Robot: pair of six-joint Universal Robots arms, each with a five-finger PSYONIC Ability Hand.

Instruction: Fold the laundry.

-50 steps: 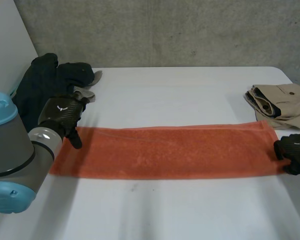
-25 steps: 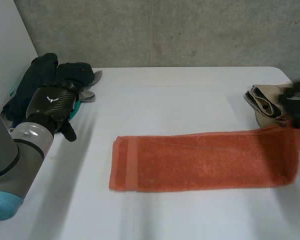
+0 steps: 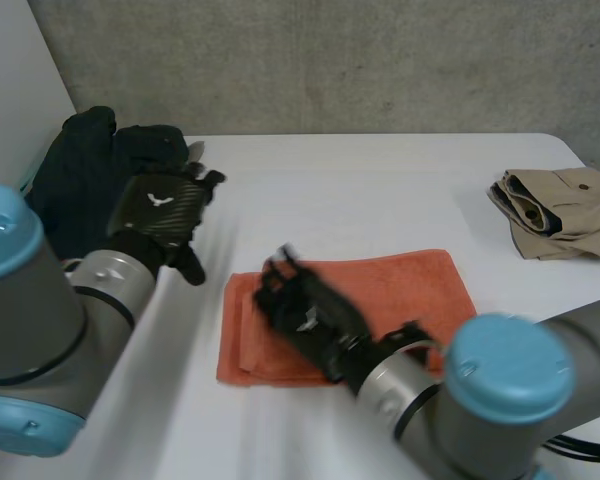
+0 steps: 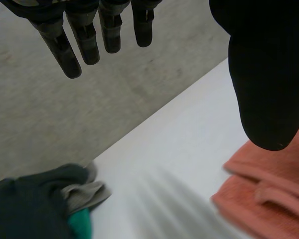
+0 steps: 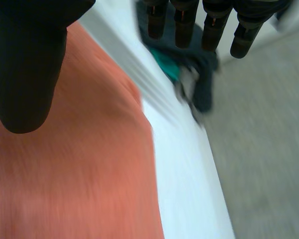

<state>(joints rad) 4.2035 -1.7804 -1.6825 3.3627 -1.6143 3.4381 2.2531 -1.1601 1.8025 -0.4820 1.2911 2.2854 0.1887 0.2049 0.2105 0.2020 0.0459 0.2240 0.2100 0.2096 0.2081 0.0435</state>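
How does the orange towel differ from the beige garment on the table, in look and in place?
The orange towel lies flat in thin layers in the middle of the white table, under the right hand. The beige garment is a thicker, bumpy bundle by the table's right edge, with no hand near it. The towel looks wider. Both are folded.

A white bench [image 3: 360, 190] lies before me, smooth and matt, running from my left side to my right. Along its far edge stands a grey concrete wall [image 3: 330, 60], mottled and rough, with small pits. On my left a plain white panel [image 3: 10, 90] rises beside the bench and meets that wall in the corner.
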